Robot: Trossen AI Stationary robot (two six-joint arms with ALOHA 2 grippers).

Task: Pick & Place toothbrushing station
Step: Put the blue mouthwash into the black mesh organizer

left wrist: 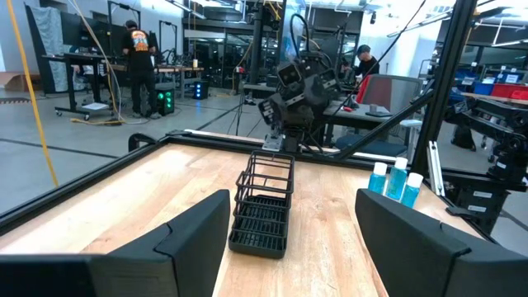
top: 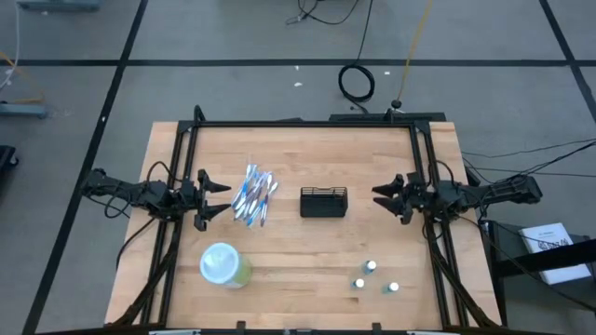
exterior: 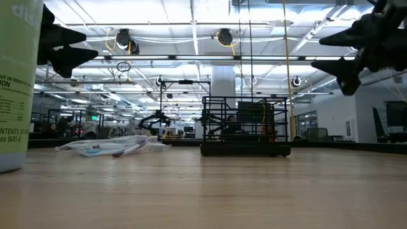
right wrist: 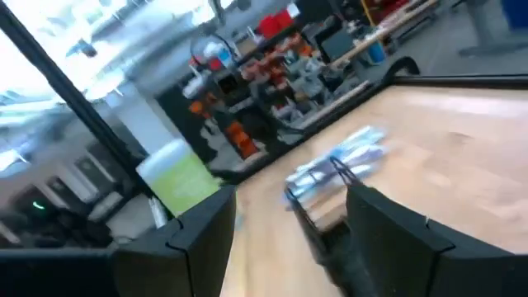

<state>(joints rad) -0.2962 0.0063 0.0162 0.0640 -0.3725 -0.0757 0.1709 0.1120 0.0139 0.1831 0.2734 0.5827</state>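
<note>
The toothbrushing station, a small black wire-mesh caddy (top: pixel 323 202), stands on its base near the table's middle, also seen in the low view (exterior: pixel 245 127) and the left wrist view (left wrist: pixel 264 206). My left gripper (top: pixel 216 197) hovers open at the table's left side, pointing level toward the caddy (left wrist: pixel 293 239). My right gripper (top: pixel 384 197) hovers open at the right side, facing it too (right wrist: pixel 289 239). Both are above the table and well apart from the caddy. The right wrist view is blurred.
A pile of wrapped toothbrushes (top: pixel 254 195) lies between my left gripper and the caddy. A pale-green canister with a whitish top (top: pixel 223 265) stands near the front left. Three small blue bottles (top: pixel 372 277) with white caps stand near the front right. A black frame (top: pixel 307 122) borders the table.
</note>
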